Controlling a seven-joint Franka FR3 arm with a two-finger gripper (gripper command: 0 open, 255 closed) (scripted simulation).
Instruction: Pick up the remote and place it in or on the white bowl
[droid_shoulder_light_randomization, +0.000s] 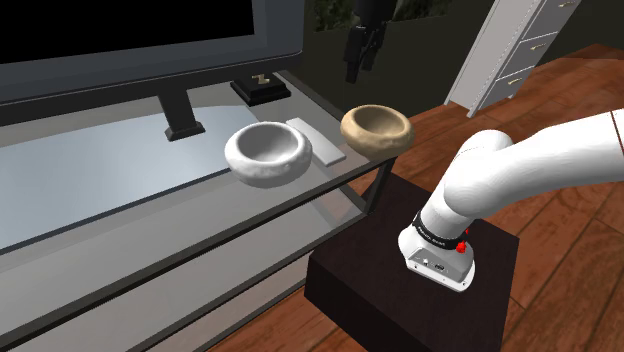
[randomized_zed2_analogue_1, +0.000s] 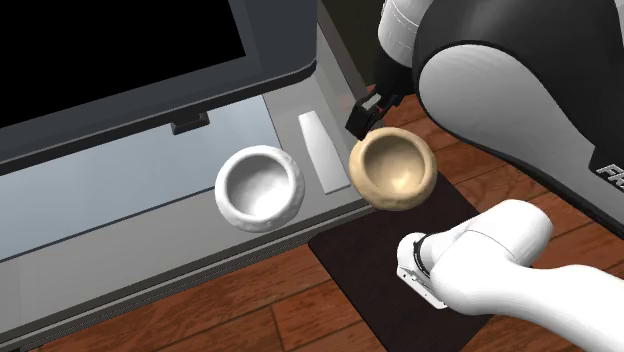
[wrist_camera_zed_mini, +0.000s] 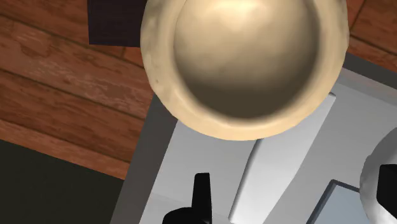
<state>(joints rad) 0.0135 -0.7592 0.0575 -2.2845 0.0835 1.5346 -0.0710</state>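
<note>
The white remote (randomized_zed2_analogue_1: 320, 150) lies flat on the grey counter (droid_shoulder_light_randomization: 120, 190), in the gap between the white bowl (randomized_zed2_analogue_1: 258, 187) and a tan bowl (randomized_zed2_analogue_1: 392, 168), apart from both. Its long axis runs from the counter's front edge back toward the TV (droid_shoulder_light_randomization: 120, 40), roughly parallel to the counter's end edge. The tan bowl sits at the front corner, overhanging the edge. The gripper (randomized_zed2_analogue_1: 362, 118) hangs above the remote and the tan bowl, its fingers (wrist_camera_zed_mini: 202, 194) spread apart and holding nothing.
</note>
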